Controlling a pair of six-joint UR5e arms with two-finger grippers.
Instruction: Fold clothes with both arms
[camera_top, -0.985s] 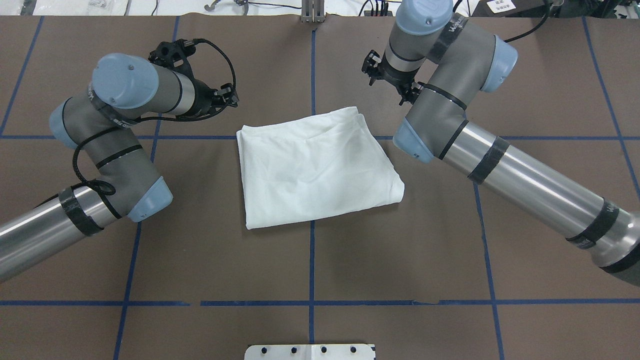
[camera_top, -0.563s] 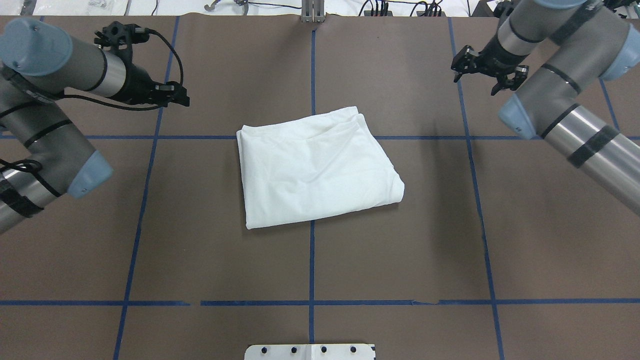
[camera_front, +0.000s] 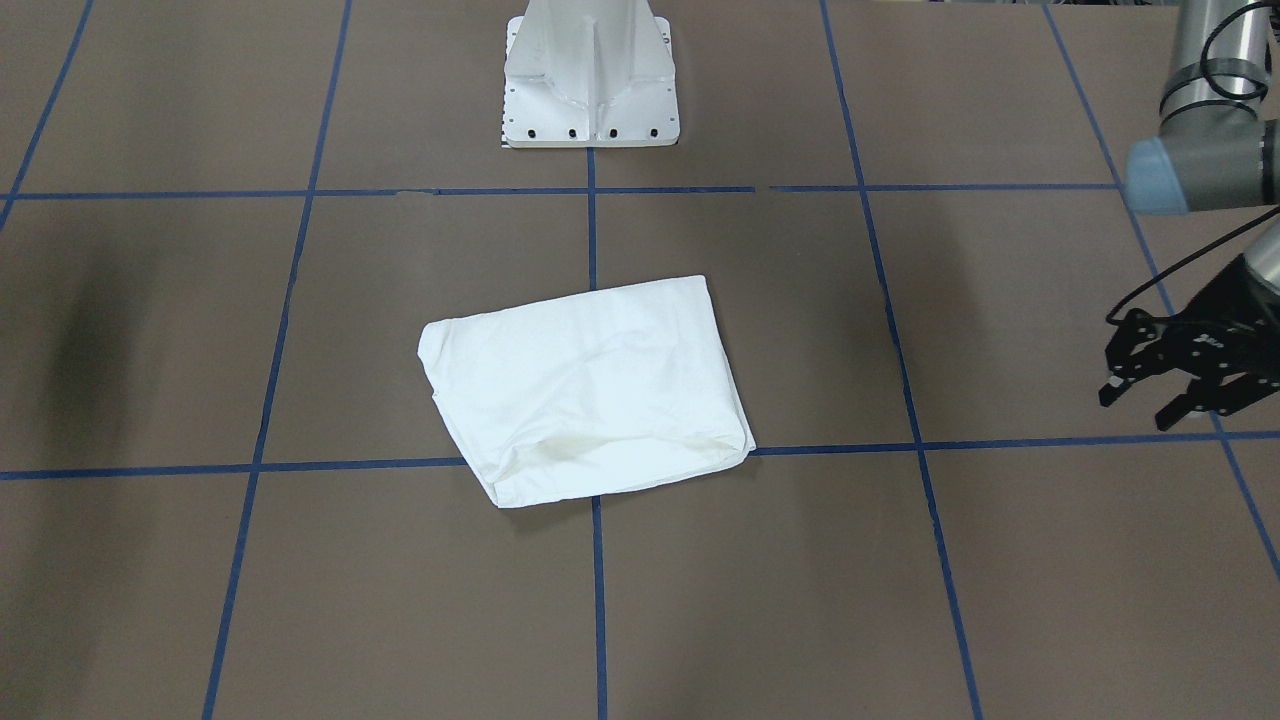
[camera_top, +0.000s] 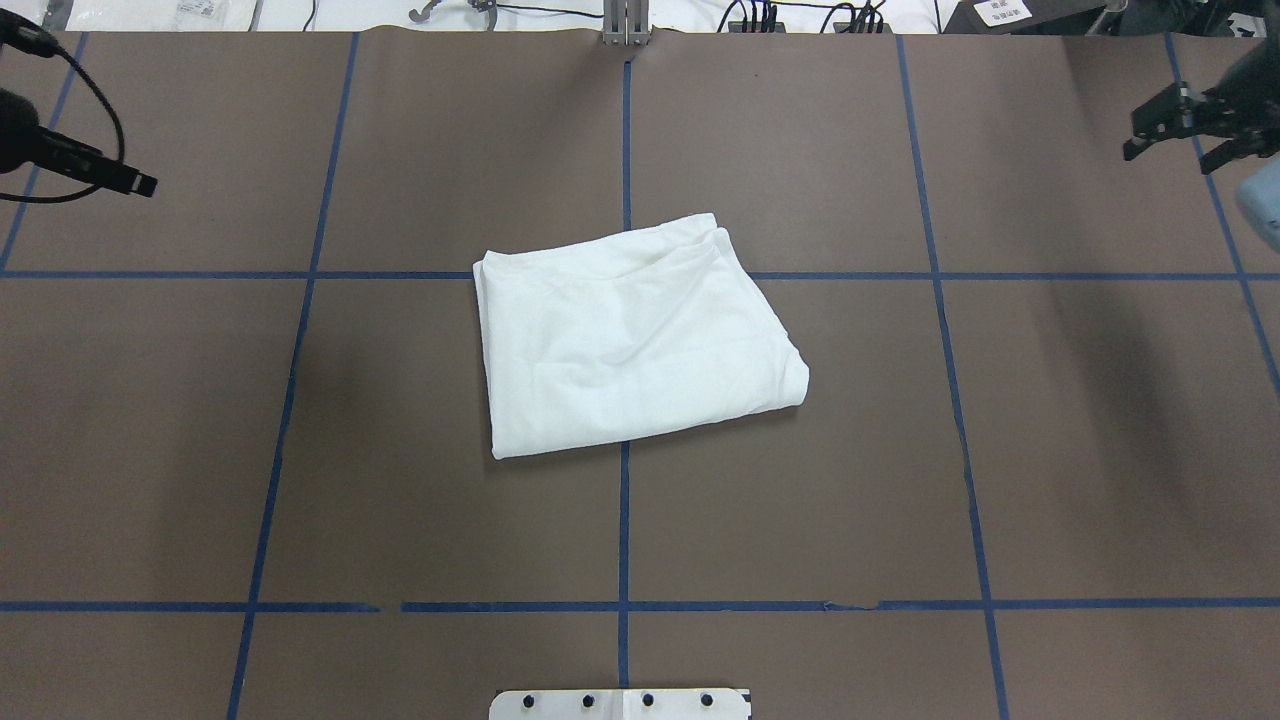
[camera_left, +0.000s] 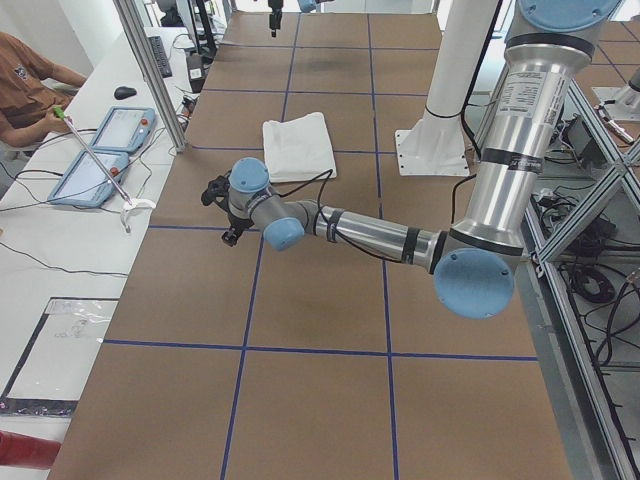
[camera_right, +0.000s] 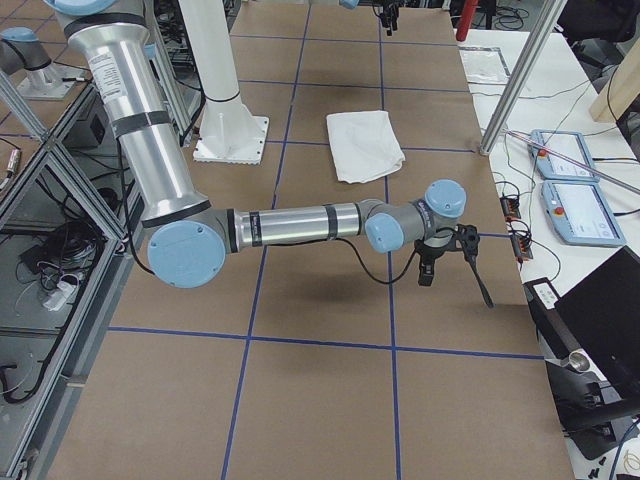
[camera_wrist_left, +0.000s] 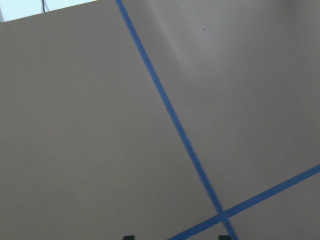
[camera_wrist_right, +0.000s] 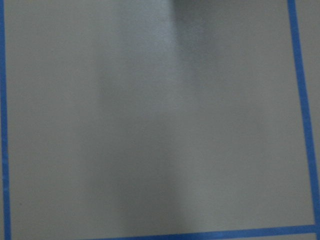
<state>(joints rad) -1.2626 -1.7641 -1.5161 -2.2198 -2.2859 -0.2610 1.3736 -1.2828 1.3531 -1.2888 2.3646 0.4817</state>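
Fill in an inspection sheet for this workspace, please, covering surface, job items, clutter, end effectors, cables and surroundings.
Surface: brown table cover with a blue tape grid, flat.
Job's things: white T-shirt, folded into a compact packet, lying over a tape crossing mid-table; no print showing.
Clutter: nothing seen.
Grippers: left end effector and right end effector both open, empty, out at opposite table ends, apart from the T-shirt.
Cables: black cable looping off the left arm; more leads at the table's far edge.
Surroundings: white pedestal base; side bench with two pendants; a seated person.
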